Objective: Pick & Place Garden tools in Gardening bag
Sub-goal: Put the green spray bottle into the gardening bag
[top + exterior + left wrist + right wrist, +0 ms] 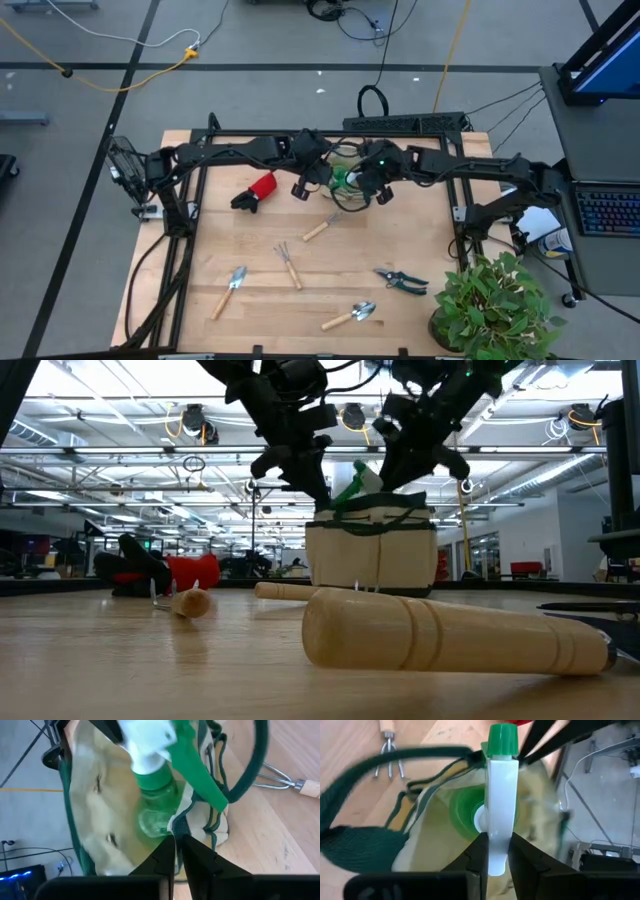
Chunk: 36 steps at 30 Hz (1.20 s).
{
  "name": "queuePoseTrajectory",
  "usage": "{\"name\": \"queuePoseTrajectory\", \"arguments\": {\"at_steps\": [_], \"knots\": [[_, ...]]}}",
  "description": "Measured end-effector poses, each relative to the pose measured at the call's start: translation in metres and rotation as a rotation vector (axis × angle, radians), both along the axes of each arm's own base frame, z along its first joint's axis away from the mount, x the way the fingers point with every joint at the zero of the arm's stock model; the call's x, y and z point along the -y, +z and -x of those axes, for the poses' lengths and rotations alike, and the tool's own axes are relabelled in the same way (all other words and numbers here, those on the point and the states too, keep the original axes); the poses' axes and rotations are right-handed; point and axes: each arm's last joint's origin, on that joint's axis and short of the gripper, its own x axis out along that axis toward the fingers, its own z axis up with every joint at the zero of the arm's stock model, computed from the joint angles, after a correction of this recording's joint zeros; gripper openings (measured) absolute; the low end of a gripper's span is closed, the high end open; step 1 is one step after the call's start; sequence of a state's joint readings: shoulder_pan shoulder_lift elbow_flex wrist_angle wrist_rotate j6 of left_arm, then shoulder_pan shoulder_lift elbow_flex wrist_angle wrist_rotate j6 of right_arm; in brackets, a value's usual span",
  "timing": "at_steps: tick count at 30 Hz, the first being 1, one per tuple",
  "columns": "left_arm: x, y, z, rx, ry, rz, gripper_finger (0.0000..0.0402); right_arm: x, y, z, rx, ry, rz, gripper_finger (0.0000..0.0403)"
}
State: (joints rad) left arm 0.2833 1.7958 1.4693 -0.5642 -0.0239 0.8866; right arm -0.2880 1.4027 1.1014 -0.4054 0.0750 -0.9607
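Observation:
The tan gardening bag (345, 168) with dark green trim stands at the table's far middle; it also shows in the low view (370, 545). A green-and-white spray bottle (155, 785) stands inside it, its head above the rim (360, 482). My left gripper (175, 845) is shut on the bag's rim from the left. My right gripper (497, 852) is shut on the bottle's head from the right. A red-and-black item (256, 190), a fork (320, 228), a second fork (289, 264), two trowels (229, 290) (350, 316) and black shears (401, 279) lie on the table. My left gripper pinches the bag's green-trimmed rim (172, 826) between its two fingertips, coming slanting down from the table's left. The bag stands on the table with its mouth held open. My right gripper pinches the bottle's white spray head (499, 820) between its two fingers, coming slanting down from the table's right. The green body (465, 812) is inside the bag, roughly upright; whether it rests on the bag's bottom is hidden.
A leafy potted plant (492, 302) stands at the near right corner. A dark loop handle (252, 765) of the bag hangs over its outer side. A keyboard (606, 210) lies beyond the table's right edge. A wooden handle (450, 632) lies close to the low camera.

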Motion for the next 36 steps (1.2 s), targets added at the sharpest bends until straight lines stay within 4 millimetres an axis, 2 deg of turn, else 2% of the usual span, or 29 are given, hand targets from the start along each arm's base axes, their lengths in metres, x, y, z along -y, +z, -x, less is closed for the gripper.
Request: {"name": "queuePoseTrajectory", "arguments": {"at_steps": [6, 13, 17, 22, 29, 33, 36], "knots": [[0.006, 0.000, -0.001, -0.005, 0.028, -0.001, 0.0068, 0.006, -0.011, -0.011, 0.001, -0.005, 0.005, 0.0051], [0.005, -0.001, -0.001, -0.006, 0.063, 0.002, 0.0099, 0.007, -0.009, -0.015, 0.043, -0.012, 0.011, 0.0090], [0.007, 0.008, 0.003, 0.013, 0.133, -0.022, 0.0118, 0.008, -0.010, -0.014, 0.047, -0.056, -0.015, 0.0108], [0.017, 0.032, 0.014, 0.083, 0.158, -0.029, 0.0141, 0.010, -0.010, -0.013, 0.042, -0.112, 0.017, 0.0119], [0.034, 0.066, 0.018, 0.342, 0.310, 0.194, 0.0169, 0.009, 0.000, -0.008, 0.076, -0.145, 0.036, 0.0117], [0.039, 0.070, 0.011, 0.448, 0.405, 0.334, 0.0172, 0.004, 0.007, -0.003, 0.109, -0.183, -0.010, 0.0116], [0.042, 0.063, 0.002, 0.464, 0.414, 0.417, 0.0172, -0.004, 0.012, 0.004, 0.107, -0.201, -0.050, 0.0115]]}}
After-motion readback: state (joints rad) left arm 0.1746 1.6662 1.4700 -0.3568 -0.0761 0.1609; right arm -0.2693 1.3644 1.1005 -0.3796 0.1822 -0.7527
